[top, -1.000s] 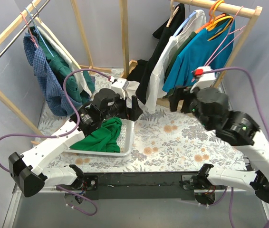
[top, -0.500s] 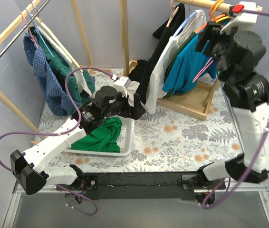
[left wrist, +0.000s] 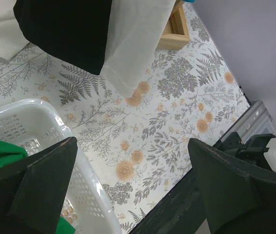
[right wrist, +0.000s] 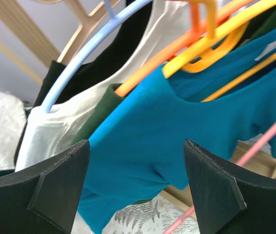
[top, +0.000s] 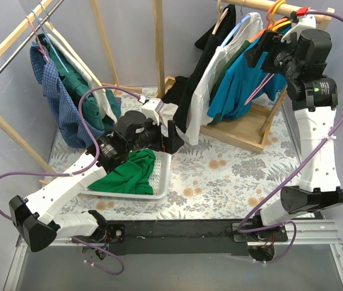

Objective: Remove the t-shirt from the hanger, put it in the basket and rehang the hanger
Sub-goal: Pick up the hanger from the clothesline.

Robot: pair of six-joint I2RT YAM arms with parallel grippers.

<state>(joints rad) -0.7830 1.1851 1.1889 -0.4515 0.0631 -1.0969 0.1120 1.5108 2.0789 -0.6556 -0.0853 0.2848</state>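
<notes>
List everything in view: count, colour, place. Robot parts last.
blue t-shirt: one, blue, on the yellow hanger, right rack.
orange hanger: one, orange, beside the yellow one.
white shirt: one, white, right rack.
black garment: one, black, right rack.
checked shirt: one, blue, hanging far left.
green t-shirt: one, green, in the basket.
basket: one, white, on the floral table, left.
left gripper: one, black, open, over the basket's corner.
right gripper: one, black, open, at the blue t-shirt.

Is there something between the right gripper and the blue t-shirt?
Nothing blocks the middle: the open right gripper faces the blue t-shirt directly. Only a pink hanger crosses in front of the shirt, low on the right of the wrist view.
</notes>
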